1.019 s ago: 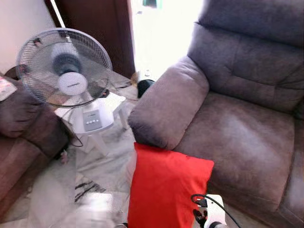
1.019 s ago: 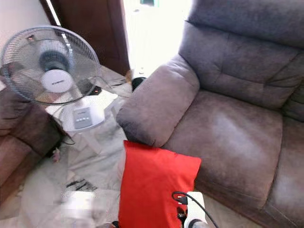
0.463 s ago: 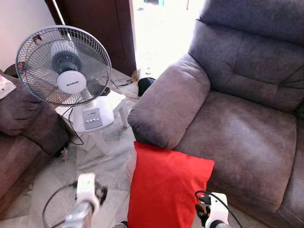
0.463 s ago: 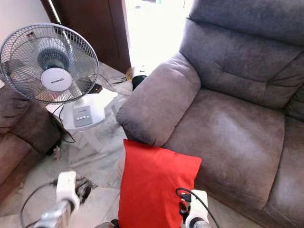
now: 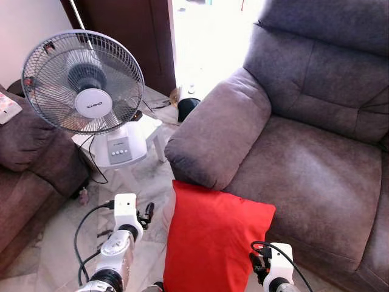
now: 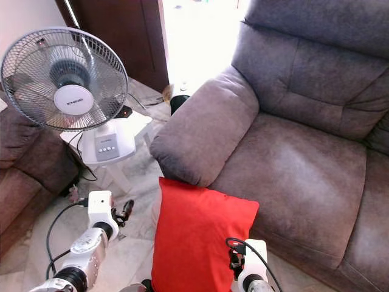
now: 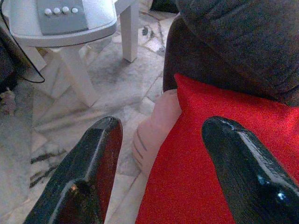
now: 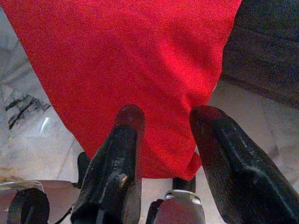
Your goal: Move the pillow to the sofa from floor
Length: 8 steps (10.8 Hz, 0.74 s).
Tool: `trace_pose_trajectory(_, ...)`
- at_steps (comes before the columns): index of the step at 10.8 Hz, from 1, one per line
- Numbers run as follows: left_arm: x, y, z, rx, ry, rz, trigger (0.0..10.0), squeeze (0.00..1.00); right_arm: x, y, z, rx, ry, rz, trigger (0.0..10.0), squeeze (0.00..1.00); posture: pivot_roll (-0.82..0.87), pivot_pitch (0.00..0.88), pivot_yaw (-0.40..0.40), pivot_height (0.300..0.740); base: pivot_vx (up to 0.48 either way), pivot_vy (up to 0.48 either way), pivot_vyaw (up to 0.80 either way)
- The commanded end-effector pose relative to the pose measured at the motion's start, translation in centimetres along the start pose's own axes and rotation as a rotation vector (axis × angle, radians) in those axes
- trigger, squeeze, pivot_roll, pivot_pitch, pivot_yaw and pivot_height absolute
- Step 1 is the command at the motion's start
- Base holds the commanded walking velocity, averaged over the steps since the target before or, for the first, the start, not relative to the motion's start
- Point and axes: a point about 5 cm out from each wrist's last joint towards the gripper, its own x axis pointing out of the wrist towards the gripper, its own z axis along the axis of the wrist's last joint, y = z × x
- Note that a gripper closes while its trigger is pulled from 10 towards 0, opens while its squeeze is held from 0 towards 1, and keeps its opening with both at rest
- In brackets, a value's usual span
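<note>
Red pillow point(image 5: 213, 240) on marble floor point(image 5: 146, 182) against sofa point(image 5: 292, 158); both grippers spread, empty.

Daylight floods in through the doorway point(image 5: 209, 42) behind the sofa point(image 5: 304, 140), blown out to pure white, no detail there. Sofa seat carries a soft pale sheen. Head views sharp, evenly lit. Wrist views dimmer and grainy; near black fingers point(image 7: 88, 172) soft, with small glints.

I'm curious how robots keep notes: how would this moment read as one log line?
red pillow: on floor against sofa | left gripper: open beside it | right gripper: open at it
</note>
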Motion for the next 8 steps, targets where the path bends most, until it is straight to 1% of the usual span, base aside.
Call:
trace_pose_trajectory(1,-0.4,0.5,-0.7,0.004,0.018,0.017,10.0,0.0,-0.3,-0.1,-0.6,0.017,0.009,-0.005,10.0,0.0,0.15,0.191,0.021,0.74,0.0,0.0,0.0)
trace_pose_trajectory(3,-0.5,0.8,-0.6,0.001,0.01,0.028,10.0,0.0,-0.3,-0.1,-0.6,0.025,0.003,-0.003,10.0,0.0,0.15,0.194,0.02,0.74,0.0,0.0,0.0)
trace_pose_trajectory(7,-0.3,0.9,-0.1,-0.004,-0.008,0.038,10.0,0.0,-0.3,-0.2,-0.4,0.031,-0.012,-0.001,10.0,0.0,0.15,0.196,0.019,0.74,0.0,0.0,0.0)
trace_pose_trajectory(8,-0.2,0.9,0.1,-0.004,-0.018,0.038,10.0,0.0,2.5,2.4,8.5,-0.019,-0.219,0.056,10.0,0.0,0.15,0.197,0.019,0.74,0.0,0.0,0.0)
